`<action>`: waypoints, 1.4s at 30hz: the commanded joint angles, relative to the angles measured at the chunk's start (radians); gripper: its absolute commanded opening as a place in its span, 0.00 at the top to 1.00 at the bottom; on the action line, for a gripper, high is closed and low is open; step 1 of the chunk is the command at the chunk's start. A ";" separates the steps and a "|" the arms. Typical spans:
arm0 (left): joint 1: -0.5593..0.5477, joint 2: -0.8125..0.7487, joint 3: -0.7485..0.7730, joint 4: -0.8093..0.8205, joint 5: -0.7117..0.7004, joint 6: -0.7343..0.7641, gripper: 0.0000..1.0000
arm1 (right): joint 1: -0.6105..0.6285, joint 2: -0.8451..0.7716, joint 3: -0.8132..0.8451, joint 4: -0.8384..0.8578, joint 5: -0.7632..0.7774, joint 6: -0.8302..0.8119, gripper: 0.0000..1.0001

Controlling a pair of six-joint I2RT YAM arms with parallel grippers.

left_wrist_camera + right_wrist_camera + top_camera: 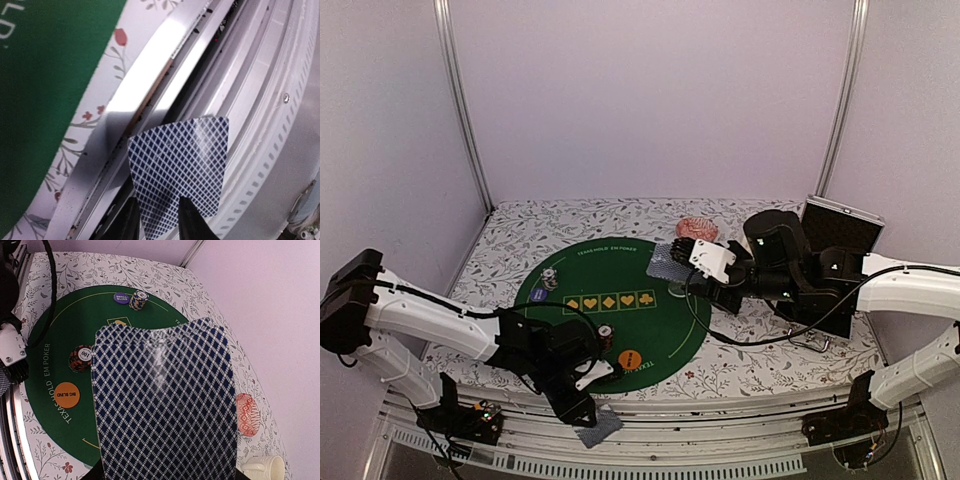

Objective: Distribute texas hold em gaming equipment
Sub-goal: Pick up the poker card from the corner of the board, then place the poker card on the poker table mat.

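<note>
Past the near edge of the round green felt mat [650, 330], one blue-latticed card [180, 170] lies under the closing left claw [157, 222]; over its far edge, a fanned deck [162, 400] is gripped by the right claw [688, 263].

The table [530, 235] has a white top printed with grey leaves and small red flowers, and a metal rail [720, 412] runs along its near edge. A round green mat [660, 330], printed with card suits and lettering, lies flat on the top. The left gripper [586, 412] is out past the rail, off the mat's near rim, and the right gripper [683, 264] is over its far right rim. Off the right gripper's right side sits a pink bowl [698, 228], with a cream mug [262, 467] near it. A black case [840, 228] stands behind that arm.
</note>
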 commanded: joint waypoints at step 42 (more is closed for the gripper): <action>0.246 0.275 0.511 0.185 -0.190 0.020 1.00 | -0.093 -0.130 -0.005 -0.063 0.164 0.130 0.56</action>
